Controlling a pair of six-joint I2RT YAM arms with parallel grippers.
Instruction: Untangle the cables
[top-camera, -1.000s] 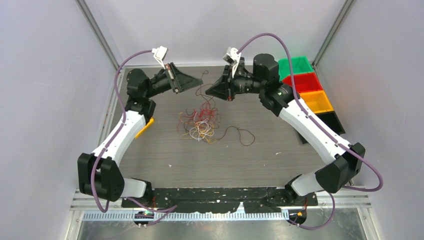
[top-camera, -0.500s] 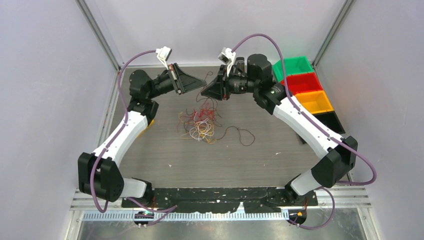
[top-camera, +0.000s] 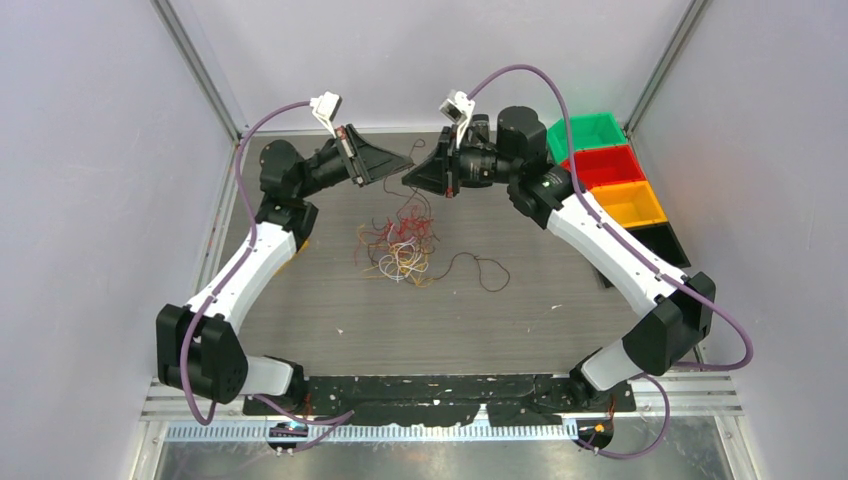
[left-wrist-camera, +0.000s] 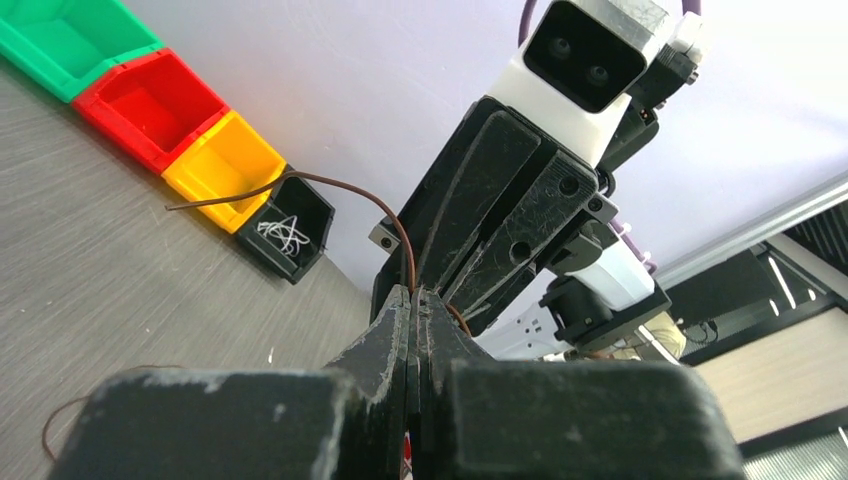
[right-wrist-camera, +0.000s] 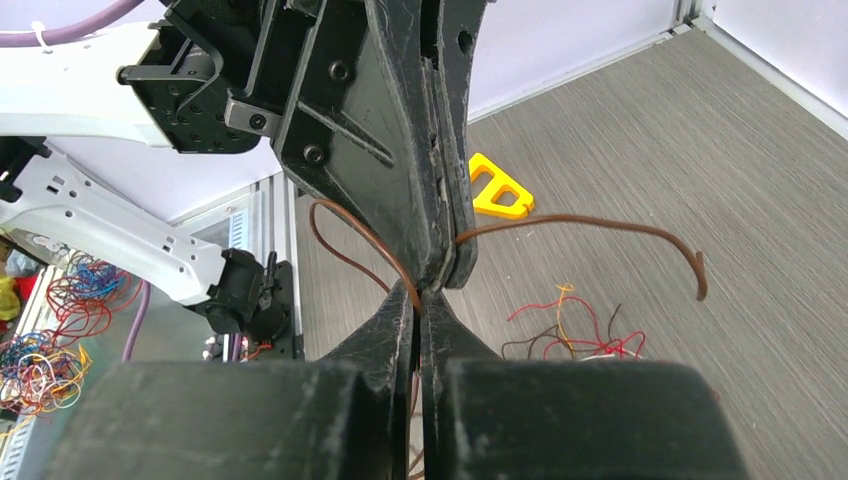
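Handover seems underway: the right gripper (top-camera: 412, 177) has swung in and clamped shut on the thin dark brown wire (right-wrist-camera: 590, 222) that the closed left gripper (top-camera: 400, 163) pinches above the multicoloured tangle (top-camera: 400, 250).

Left gripper (top-camera: 407, 166) and right gripper (top-camera: 408, 177) meet tip to tip over the far bench (top-camera: 450, 320), a brown cable (right-wrist-camera: 590, 220) pinched between; cables (top-camera: 400, 250) sprawl beneath (bins (top-camera: 630, 205) line the right edge); near bench lies open

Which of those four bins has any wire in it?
The black bin at the end of the row: a curled white wire lies inside. The orange bin, red bin and green bin look empty.
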